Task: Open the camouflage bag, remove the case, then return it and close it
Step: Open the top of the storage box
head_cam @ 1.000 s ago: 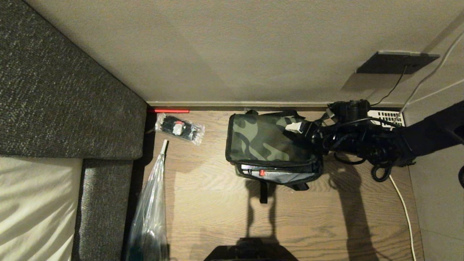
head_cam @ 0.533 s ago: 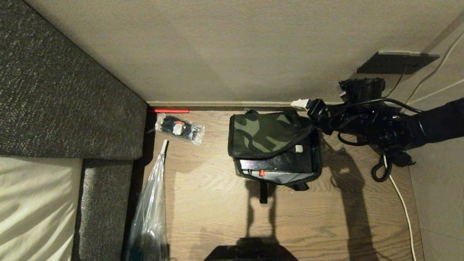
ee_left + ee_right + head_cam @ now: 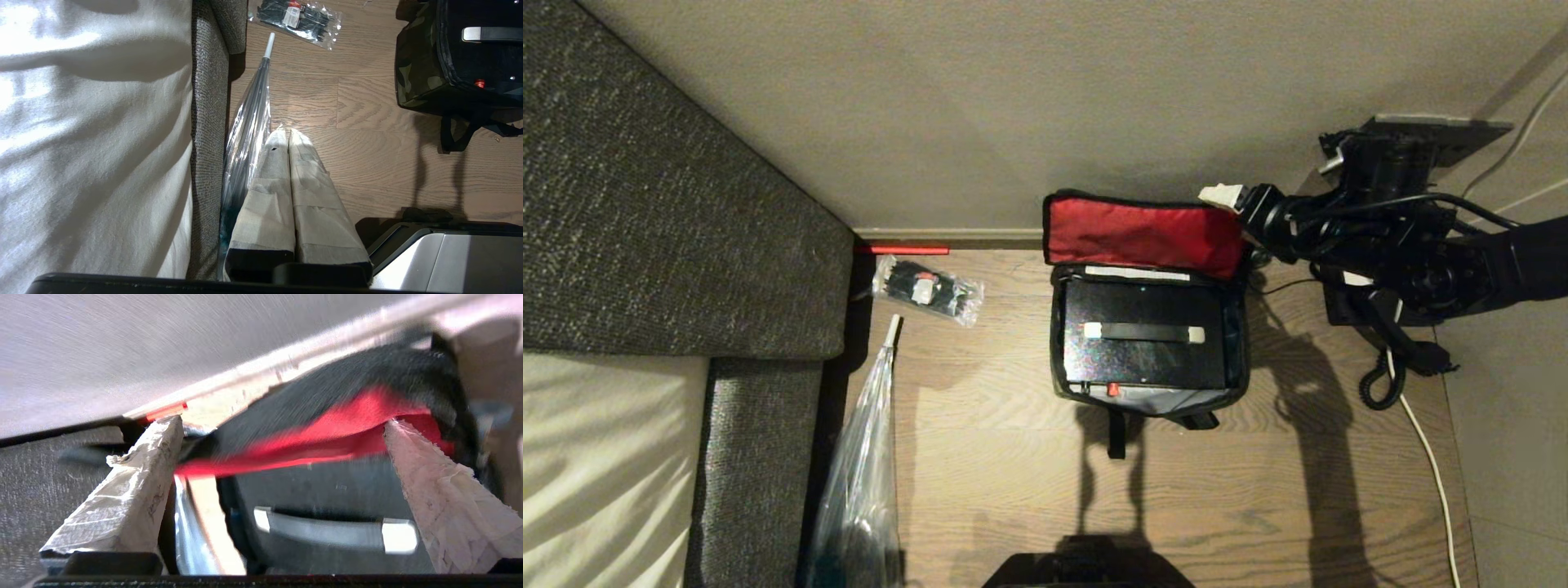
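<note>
Camouflage bag [image 3: 1147,392], boxy soft fabric, red-lined lid beside right gripper [image 3: 1217,196], which is spread wide, empty; unsupported lid may flop over flat black case [image 3: 1145,343].

Right wrist view motion-blurred: red lid lining [image 3: 327,433] smeared. Camouflage bag [image 3: 416,77] cut off by frame edge in left wrist view. Packet [image 3: 927,290] contents too small to ID.

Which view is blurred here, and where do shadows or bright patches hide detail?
Right wrist view: motion-smeared, red lid lining and case handle streaked. Head view: sharp; hard shadows on the floor in front of the bag and beside it, under the right arm. Left wrist view: sharp; bright patch on the floor just past the pincer.
</note>
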You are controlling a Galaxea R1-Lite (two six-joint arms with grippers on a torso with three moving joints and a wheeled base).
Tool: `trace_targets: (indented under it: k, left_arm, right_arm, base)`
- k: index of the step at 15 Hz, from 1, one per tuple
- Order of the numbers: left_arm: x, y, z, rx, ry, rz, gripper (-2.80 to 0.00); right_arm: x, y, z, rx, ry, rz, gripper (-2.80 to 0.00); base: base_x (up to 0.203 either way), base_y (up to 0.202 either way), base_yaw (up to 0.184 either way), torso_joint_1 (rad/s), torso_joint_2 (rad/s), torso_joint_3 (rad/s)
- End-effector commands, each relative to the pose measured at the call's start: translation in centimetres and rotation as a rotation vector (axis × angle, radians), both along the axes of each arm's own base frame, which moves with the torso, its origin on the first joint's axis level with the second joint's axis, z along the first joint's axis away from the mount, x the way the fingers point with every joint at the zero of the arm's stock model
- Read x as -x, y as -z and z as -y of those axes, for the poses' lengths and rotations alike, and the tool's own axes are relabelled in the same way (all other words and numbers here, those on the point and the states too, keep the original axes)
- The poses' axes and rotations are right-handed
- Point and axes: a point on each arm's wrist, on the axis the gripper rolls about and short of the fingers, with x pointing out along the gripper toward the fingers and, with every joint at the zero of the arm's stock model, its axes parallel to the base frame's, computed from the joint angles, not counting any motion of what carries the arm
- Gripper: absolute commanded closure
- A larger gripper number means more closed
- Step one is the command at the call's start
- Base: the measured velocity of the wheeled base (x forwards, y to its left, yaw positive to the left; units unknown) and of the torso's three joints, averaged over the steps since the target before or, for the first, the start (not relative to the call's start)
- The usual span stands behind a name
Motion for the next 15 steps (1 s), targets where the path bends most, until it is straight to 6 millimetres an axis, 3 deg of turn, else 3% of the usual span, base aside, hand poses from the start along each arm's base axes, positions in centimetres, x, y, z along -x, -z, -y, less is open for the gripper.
trace_targets:
  k: [1,4,7,10,15]
  left_arm:
    - [0.0,0.0,0.0,0.0,0.0,0.0,0.0]
    - [0.0,0.0,0.0,0.0,0.0,0.0,0.0]
    - [0.0,0.0,0.0,0.0,0.0,0.0,0.0]
    - [0.0,0.0,0.0,0.0,0.0,0.0,0.0]
    - [0.0,0.0,0.0,0.0,0.0,0.0,0.0]
  right_arm:
    - [0.3,-2.2,0.1,0.005,0.002,0.141,-2.8]
    - [1.1,-4.2,0.6,0.096,0.013,0.272,-2.8]
    - [2.7,-1.2,0.7,0.244,-0.011,0.118,-2.8]
    - [5.7,1.8,0.0,0.409,-0.093,-0.017,-2.8]
    - [12.0,2.9,0.1,0.473,-0.114,-0.083,-2.8]
  base:
    - [0.0,0.0,0.0,0.0,0.0,0.0]
    - [0.0,0.0,0.0,0.0,0.0,0.0]
    - [0.0,0.0,0.0,0.0,0.0,0.0]
    - [0.0,0.0,0.0,0.0,0.0,0.0]
    - [0.0,0.0,0.0,0.0,0.0,0.0]
